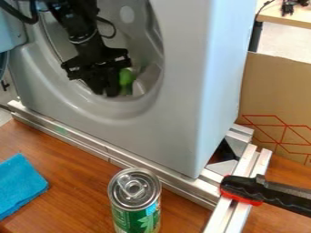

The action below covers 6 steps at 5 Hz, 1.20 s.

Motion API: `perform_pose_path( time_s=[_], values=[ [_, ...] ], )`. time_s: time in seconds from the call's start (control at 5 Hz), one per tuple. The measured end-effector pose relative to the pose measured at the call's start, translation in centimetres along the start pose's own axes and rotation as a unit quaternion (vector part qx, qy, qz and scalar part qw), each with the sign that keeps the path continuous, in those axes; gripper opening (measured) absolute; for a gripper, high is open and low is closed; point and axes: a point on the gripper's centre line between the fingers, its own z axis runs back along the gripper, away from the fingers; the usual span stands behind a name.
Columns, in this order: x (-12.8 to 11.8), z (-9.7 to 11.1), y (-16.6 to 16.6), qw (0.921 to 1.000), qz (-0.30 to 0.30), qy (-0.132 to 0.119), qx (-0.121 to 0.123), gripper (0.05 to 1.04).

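The black gripper (107, 86) hangs inside the round opening of a grey, washer-like housing (179, 113), low in the opening. Just right of the gripper is a bright green object (126, 78), partly hidden behind it; whether the two touch I cannot tell. In front of the housing, a green and silver can (135, 200) stands upright on the wooden table (79, 175). A blue cloth (19, 184) lies flat at the table's left edge.
Metal rails (115, 157) run along the base of the housing. At the right, a black and red clamp (246, 189) lies across the rail end. A cardboard sheet (276, 93) stands behind on the right, below another table (288, 16).
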Motion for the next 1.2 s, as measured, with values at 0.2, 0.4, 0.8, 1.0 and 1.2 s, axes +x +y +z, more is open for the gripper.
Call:
perform_pose_path(
  time_s=[0.2, 0.4, 0.8, 1.0, 1.2],
  values=[
    [-0.2, 0.0, -0.5, 1.0, 0.002, 0.004, -0.005, 0.33],
    [-0.4, 0.0, -0.7, 0.9999, 0.004, 0.008, -0.009, 0.33],
    [-1.9, 1.2, 0.8, 0.9919, -0.076, 0.084, 0.058, 0.299],
    [-3.8, 2.9, 1.9, 0.981, -0.133, 0.118, 0.077, 0.282],
    [-6.0, 4.2, 3.3, 0.9699, -0.171, 0.142, 0.1, 0.282]
  ],
)
